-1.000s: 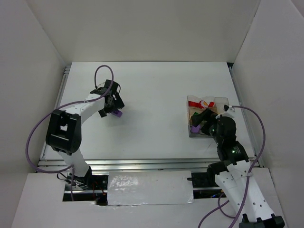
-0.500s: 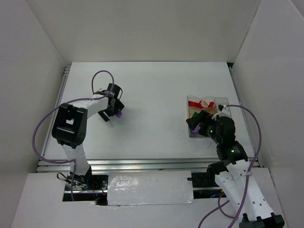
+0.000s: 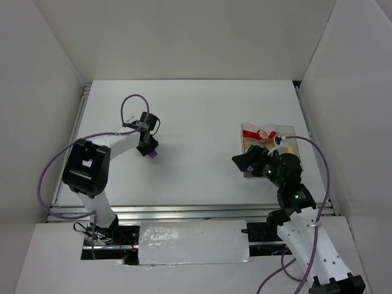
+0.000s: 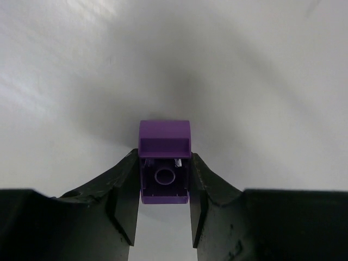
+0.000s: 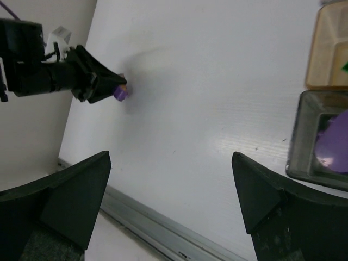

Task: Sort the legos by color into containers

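Left claw (image 4: 164, 185) is clamped on a purple brick (image 4: 164, 142); right claw (image 5: 171, 190) stands wide apart beside the bins (image 5: 300, 133).

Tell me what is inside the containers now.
Red legos show in the far bin of the containers; the right wrist view shows a purple lego in a near bin and a green fleck in the next. The right arm covers the rest from above.

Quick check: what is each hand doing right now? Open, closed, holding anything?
Left hand: closed on a purple brick.
Right hand: open, holding nothing.
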